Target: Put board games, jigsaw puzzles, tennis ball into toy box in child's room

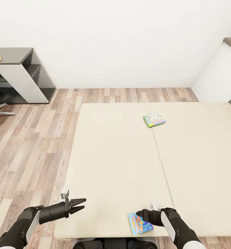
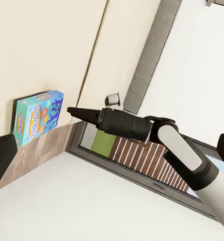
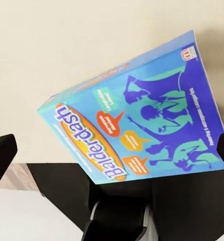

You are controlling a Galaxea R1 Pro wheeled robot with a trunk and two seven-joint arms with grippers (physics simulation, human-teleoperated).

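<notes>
Blue "Balderdash" board game (image 1: 140, 223) is lying at the near edge of the beige bed (image 1: 122, 162), just beside the right end effector (image 1: 140, 213), whose grip cannot be told. Left end effector (image 1: 81, 204) is hovering spread wide, released, while a green-edged board game (image 1: 154, 120) is resting mid-mattress.

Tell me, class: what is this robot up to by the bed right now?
The robot stands at the foot of the bed. Its right gripper reaches toward the light blue board game lying at the mattress's near edge, with fingers spread wide and not yet gripping. The left gripper hovers open over the bed's near left corner. A second, green-edged game lies further up the mattress, untouched.
</notes>
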